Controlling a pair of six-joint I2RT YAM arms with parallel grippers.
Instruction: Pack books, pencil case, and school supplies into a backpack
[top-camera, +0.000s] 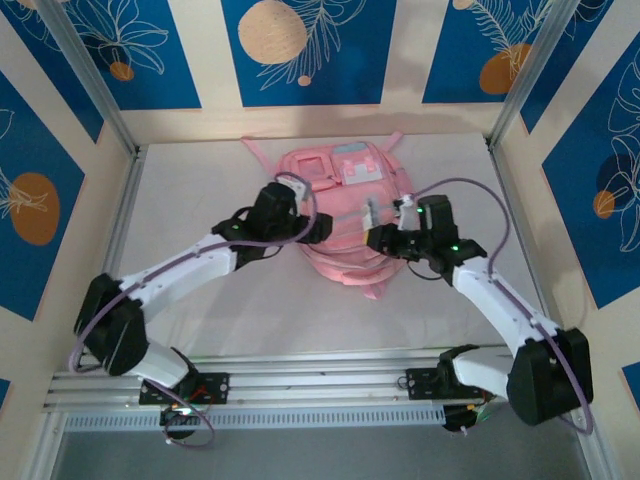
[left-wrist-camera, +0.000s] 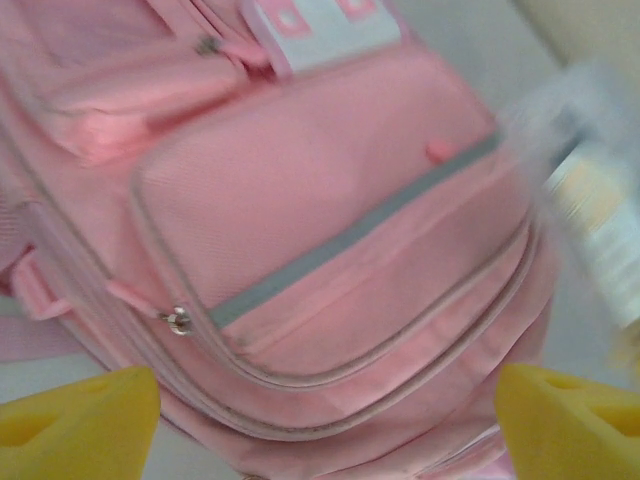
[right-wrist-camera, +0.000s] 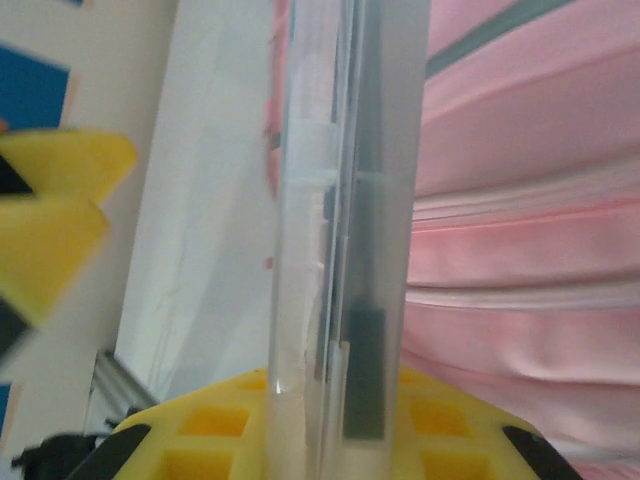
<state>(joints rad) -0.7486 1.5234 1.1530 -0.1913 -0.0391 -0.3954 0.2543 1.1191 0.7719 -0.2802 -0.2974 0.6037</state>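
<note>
**A:** What are the right jaws doing?

**B:** We see them closed on a clear plastic bag of grey items (right-wrist-camera: 345, 200). The bag stands straight up from between the yellow pads (right-wrist-camera: 470, 420) that pinch it.

**A:** And the large pink fabric backpack (top-camera: 340, 195)?

**B:** It lies flat on the white counter (top-camera: 200, 190), between the two sets of jaws. In the right wrist view its pink folds sit just past the held bag, on the bag's right.

**A:** The left jaws?

**B:** Wide open, gripping nothing. Their yellow fingertips (left-wrist-camera: 75, 420) stand far apart. Beyond them the backpack's front pocket (left-wrist-camera: 300, 190) spans the gap, with its grey stripe (left-wrist-camera: 350, 235) and its metal zip pull (left-wrist-camera: 178, 320).

**A:** We also notice something pale off to the right of the left jaws.

**B:** Yes, a blurred whitish shape (left-wrist-camera: 600, 210) just past the backpack's edge. It may be the held bag, but we cannot tell through the blur.
</note>
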